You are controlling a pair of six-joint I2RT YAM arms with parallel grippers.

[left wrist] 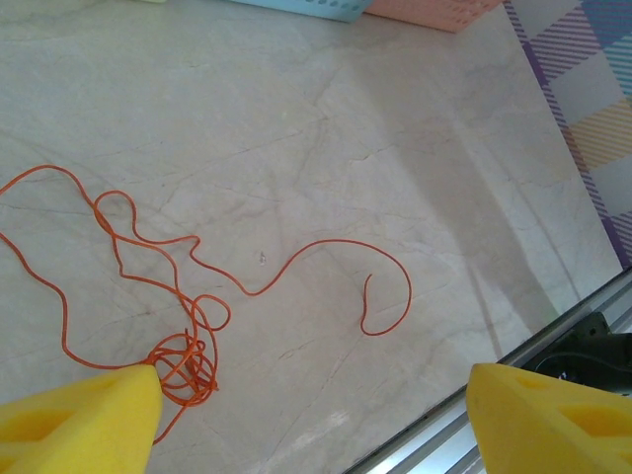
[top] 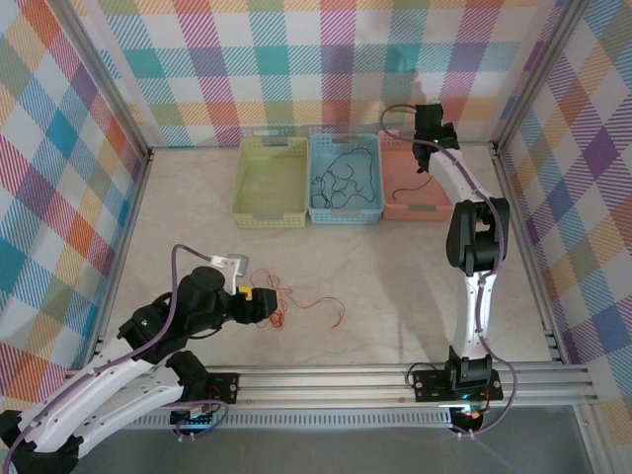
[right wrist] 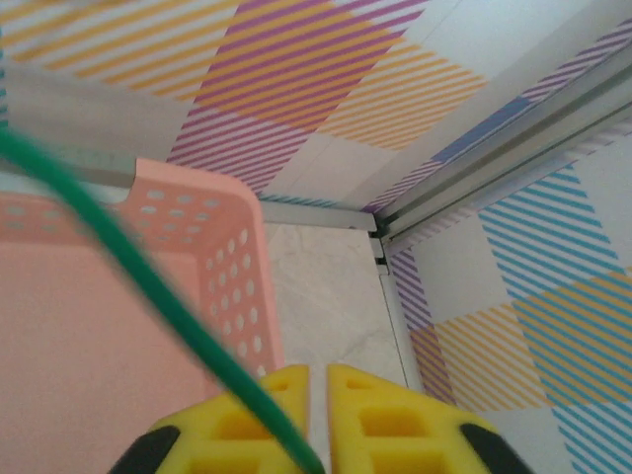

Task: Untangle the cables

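orange cable (left wrist: 326, 243), thin and floppy, on the table (left wrist: 395, 148)
it looks light; the knot (left wrist: 186, 367) seems best to grab. left gripper (left wrist: 316, 425) hangs wide open by it. right gripper (right wrist: 318, 415) pinches the green cable (right wrist: 148, 276) over the pink basket (right wrist: 229, 267).

Your baskets (top: 346, 216) line the table's (top: 395, 286) far edge (cables (top: 336, 183) in the middle one); a loose cable (left wrist: 188, 365) lies near-left of centre.

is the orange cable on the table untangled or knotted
Partly knotted: the orange cable bunches into a small tangle at one end; the rest trails loose.
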